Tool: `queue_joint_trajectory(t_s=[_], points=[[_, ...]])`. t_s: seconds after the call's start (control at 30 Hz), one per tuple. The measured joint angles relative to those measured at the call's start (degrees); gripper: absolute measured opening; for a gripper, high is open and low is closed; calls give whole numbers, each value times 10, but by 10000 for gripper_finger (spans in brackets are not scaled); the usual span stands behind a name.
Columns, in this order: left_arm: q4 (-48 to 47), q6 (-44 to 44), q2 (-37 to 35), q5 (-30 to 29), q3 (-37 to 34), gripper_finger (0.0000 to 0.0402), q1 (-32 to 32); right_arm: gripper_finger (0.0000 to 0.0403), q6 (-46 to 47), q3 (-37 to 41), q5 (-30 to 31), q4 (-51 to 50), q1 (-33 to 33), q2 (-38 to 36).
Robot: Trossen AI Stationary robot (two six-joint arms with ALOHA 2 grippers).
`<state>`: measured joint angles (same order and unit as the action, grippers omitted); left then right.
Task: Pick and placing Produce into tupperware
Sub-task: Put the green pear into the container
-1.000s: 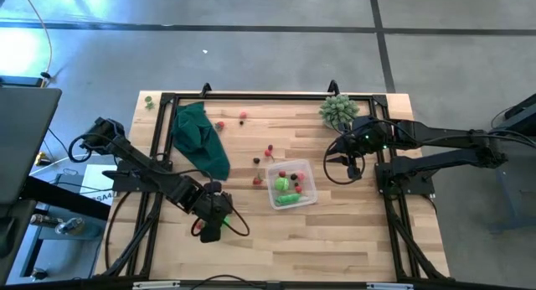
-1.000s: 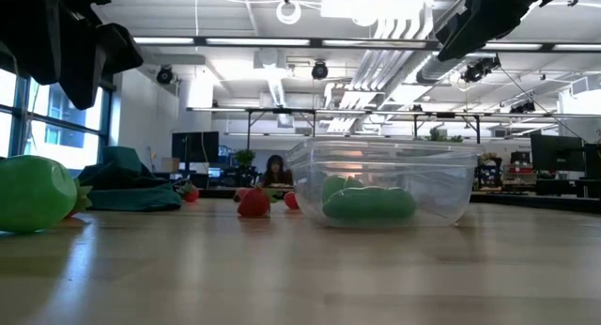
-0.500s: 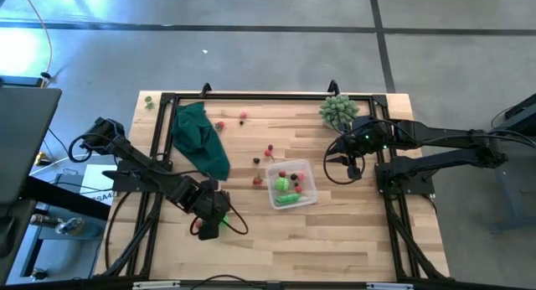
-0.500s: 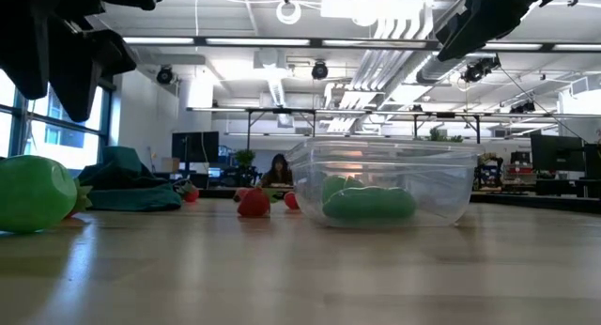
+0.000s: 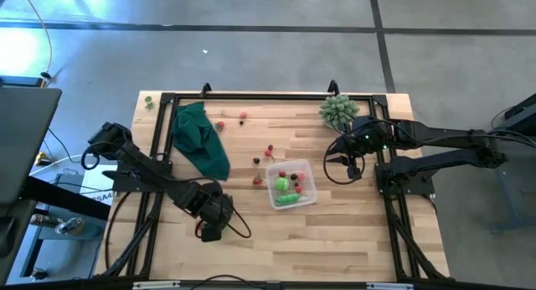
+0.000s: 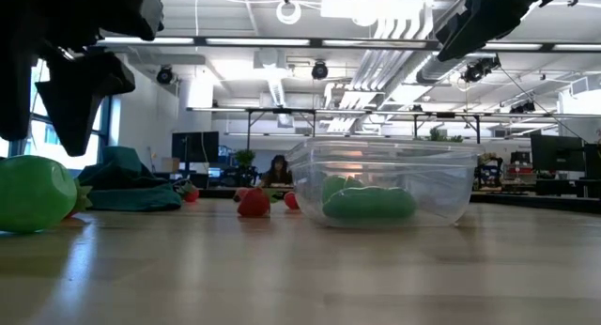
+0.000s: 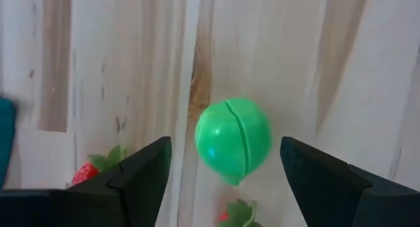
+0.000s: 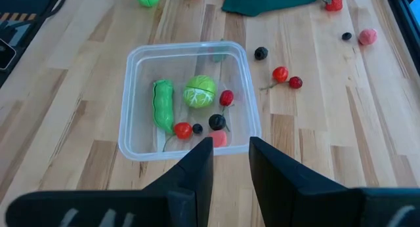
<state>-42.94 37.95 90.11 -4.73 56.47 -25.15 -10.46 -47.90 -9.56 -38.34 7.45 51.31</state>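
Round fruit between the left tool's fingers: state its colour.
Bright green, clearest in the left wrist view.

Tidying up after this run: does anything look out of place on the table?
A dark green cloth lies crumpled among the loose berries, and a pale spiky plant sits at the table's far corner; neither is produce. The tupperware stands upright, nothing spilled.

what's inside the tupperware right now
The tupperware holds a green pea pod, a round light green piece, several small red and dark berries and one pinkish piece. Nothing seems hidden underneath.
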Motion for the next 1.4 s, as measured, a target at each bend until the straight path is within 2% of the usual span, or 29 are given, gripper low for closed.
queue_joint_trajectory(t_s=[0.87,1.4], points=[[30,4,64,28,1,278,0,89,0,0,0,0,0,0],[3,-16,64,49,0,278,0,89,0,0,0,0,0,0]])
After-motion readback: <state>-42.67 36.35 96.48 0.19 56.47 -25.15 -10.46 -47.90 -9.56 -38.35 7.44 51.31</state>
